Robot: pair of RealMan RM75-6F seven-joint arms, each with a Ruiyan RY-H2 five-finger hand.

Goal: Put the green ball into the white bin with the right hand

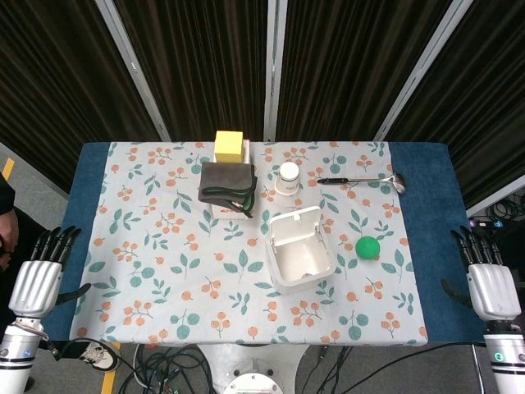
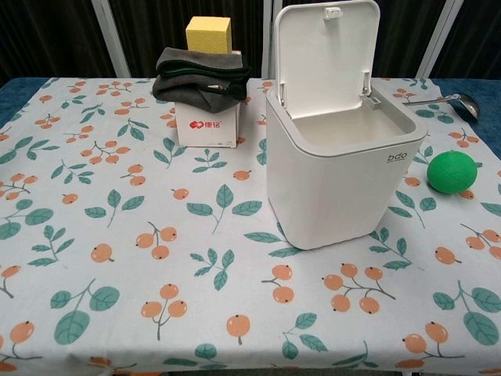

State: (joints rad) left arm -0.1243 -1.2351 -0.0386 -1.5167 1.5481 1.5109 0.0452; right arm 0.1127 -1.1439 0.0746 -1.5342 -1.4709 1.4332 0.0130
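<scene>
The green ball (image 1: 367, 247) (image 2: 452, 172) lies on the floral tablecloth just right of the white bin (image 1: 300, 249) (image 2: 338, 188). The bin stands upright with its lid flipped open, and nothing shows inside it. My right hand (image 1: 489, 279) hangs off the table's right edge, well to the right of the ball, fingers apart and holding nothing. My left hand (image 1: 41, 271) rests off the left edge, also holding nothing, fingers spread. Neither hand shows in the chest view.
Behind the bin, a white box (image 1: 232, 201) (image 2: 206, 123) carries a folded dark cloth (image 1: 228, 182) (image 2: 202, 78), with a yellow block (image 1: 229, 145) (image 2: 208, 34) behind it. A small white jar (image 1: 288, 176) and a ladle (image 1: 365, 180) (image 2: 452, 99) lie toward the back right.
</scene>
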